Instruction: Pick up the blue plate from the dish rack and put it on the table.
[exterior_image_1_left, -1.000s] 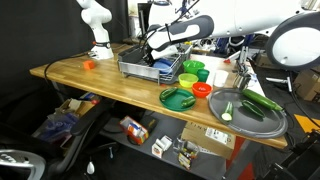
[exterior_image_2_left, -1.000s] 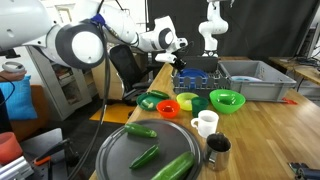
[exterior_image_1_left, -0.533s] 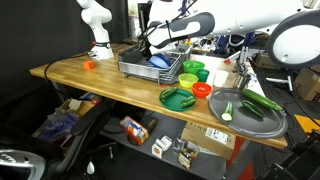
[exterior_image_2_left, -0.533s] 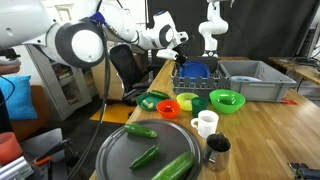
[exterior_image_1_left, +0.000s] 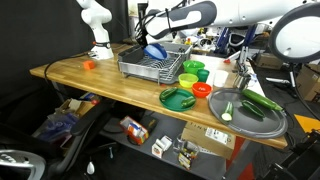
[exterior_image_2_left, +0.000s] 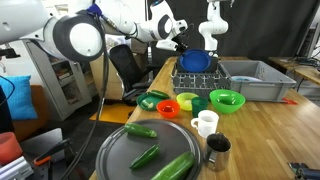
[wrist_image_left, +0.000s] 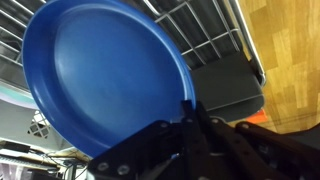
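The gripper (exterior_image_1_left: 152, 44) has its jaws clamped on the rim of the blue plate (exterior_image_1_left: 156, 51). In the wrist view the dark fingers (wrist_image_left: 190, 118) pinch the plate's edge, w/ the plate filling most of the frame ahead of the jaws. The plate hangs tilted from the jaws, held up over the dish rack (exterior_image_1_left: 150, 68), which sits directly below them. Can't tell from either ext. view whether the plate's low edge is fully clear of the rack wires. In an exterior view the plate (exterior_image_2_left: 196, 61) shows just under the jaws, w/ the rack (exterior_image_2_left: 195, 82) beneath it.

The rack rests on the table (exterior_image_1_left: 70, 72). Well apart from the jaws, further along the tabletop past the rack: a green bowl (exterior_image_1_left: 195, 66), a red bowl (exterior_image_1_left: 202, 89), a green plate (exterior_image_1_left: 178, 98) and a white mug (exterior_image_2_left: 205, 123). Furthest from the jaws is a round grey tray (exterior_image_1_left: 255, 120) carrying cucumbers (exterior_image_1_left: 262, 102). A grey bin (exterior_image_2_left: 248, 75) sits beside the rack, off to one side of the jaws.
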